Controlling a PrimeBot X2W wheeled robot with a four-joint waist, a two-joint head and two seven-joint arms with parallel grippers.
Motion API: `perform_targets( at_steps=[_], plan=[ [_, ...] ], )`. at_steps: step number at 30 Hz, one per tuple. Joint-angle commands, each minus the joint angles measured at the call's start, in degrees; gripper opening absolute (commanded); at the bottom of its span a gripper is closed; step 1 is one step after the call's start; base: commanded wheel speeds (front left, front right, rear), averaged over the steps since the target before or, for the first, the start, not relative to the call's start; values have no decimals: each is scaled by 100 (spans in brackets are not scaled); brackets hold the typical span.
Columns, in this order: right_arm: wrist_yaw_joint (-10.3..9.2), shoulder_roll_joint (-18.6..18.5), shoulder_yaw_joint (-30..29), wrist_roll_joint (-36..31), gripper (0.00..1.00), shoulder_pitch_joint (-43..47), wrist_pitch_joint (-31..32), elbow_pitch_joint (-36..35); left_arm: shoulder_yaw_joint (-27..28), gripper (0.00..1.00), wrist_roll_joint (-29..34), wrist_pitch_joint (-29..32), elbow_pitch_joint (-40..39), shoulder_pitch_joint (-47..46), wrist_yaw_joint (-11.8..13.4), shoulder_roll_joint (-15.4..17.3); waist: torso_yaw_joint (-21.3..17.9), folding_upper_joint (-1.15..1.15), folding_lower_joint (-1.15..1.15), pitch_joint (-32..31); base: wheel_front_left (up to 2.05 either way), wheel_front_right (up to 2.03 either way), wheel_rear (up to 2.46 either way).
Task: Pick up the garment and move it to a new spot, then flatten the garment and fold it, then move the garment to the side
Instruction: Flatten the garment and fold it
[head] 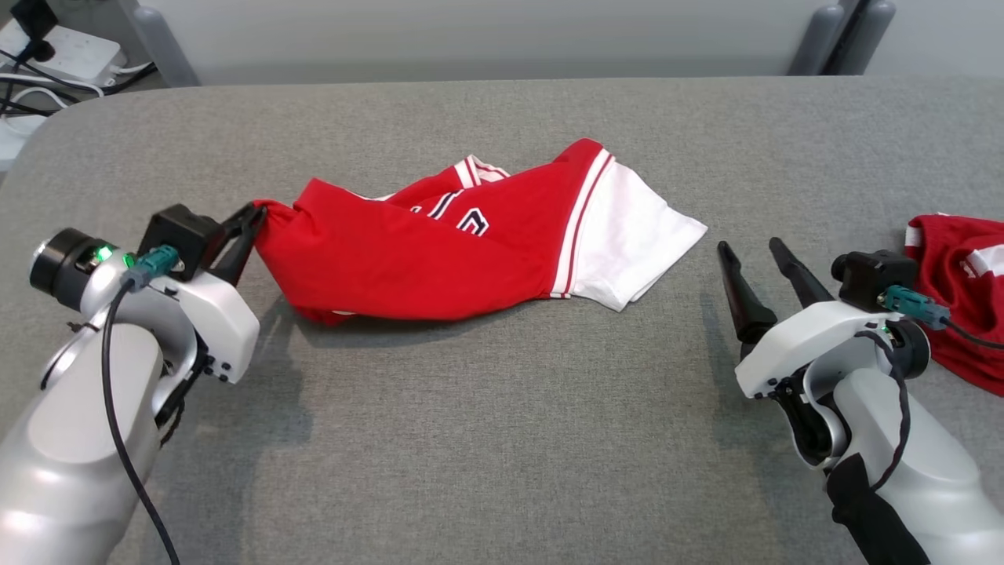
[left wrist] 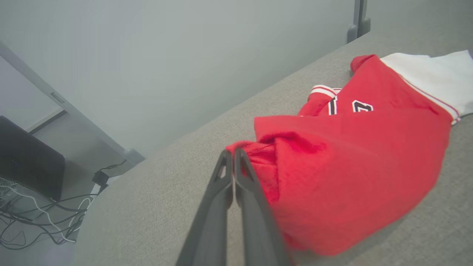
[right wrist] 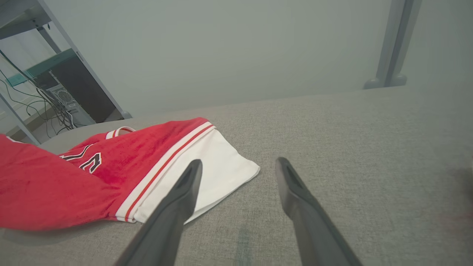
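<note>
A red garment (head: 439, 251) with a white sleeve and dark lettering lies crumpled mid-table. My left gripper (head: 255, 216) is shut on its left edge, pinching a fold of red cloth. In the left wrist view the two dark fingers (left wrist: 255, 207) press together at the gripper tip (left wrist: 232, 152), with the garment (left wrist: 351, 162) bunched right beside it. My right gripper (head: 749, 249) stands open just right of the white sleeve, nothing between its fingers. The right wrist view has that gripper (right wrist: 238, 166) open over bare cloth, the garment (right wrist: 111, 170) to its left.
The grey fabric table (head: 502, 408) spreads all around. A second red-and-white cloth (head: 961, 290) lies at the right edge, behind my right wrist. Cables and a power strip (head: 55, 55) sit off the table's far left corner.
</note>
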Motion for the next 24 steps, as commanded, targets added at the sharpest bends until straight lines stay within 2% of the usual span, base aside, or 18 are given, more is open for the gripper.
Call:
perform_targets(
  at_steps=[1, 2, 3, 7, 10, 11, 15, 24],
  plan=[
    [24, 29, 125, 29, 100, 57, -76, -162, 139, 9, -79, 8, -24, -375, -15, 296, -54, 0, 0, 35, 0, 0, 0],
    [24, 40, 176, 46, 100, 48, -76, -161, 67, 46, -128, 27, 24, -438, -27, 312, -68, 0, 0, 46, 0, 0, 0],
    [24, 52, 228, 61, 100, 36, -76, -162, -18, 100, -159, 39, 78, -480, -34, 310, -83, 0, 0, 57, 0, 0, 0],
    [24, 63, 384, 136, 100, -20, -76, -145, -152, 100, -320, -122, 289, -454, -28, 91, -96, 0, 0, 90, 0, 0, 0],
    [24, 23, 445, 178, 100, -18, -76, -125, -33, 100, -443, -382, 420, -255, 245, -193, -23, 0, 0, 73, 0, 0, 0],
    [24, -21, 467, 207, 100, 10, -76, -58, 27, 100, -535, -478, 485, -44, 409, -433, 71, 0, 0, 52, 0, 0, 0],
    [24, -52, 491, 275, 100, 45, -75, 152, 174, 100, -693, -574, 440, 378, 635, -871, 269, 0, 0, 5, 0, 0, 0],
    [24, -85, 340, 428, 100, -103, -68, 754, 262, 100, -493, -588, -167, 1127, 578, -1467, 644, 0, 0, 7, 0, 0, 0]
  ],
)
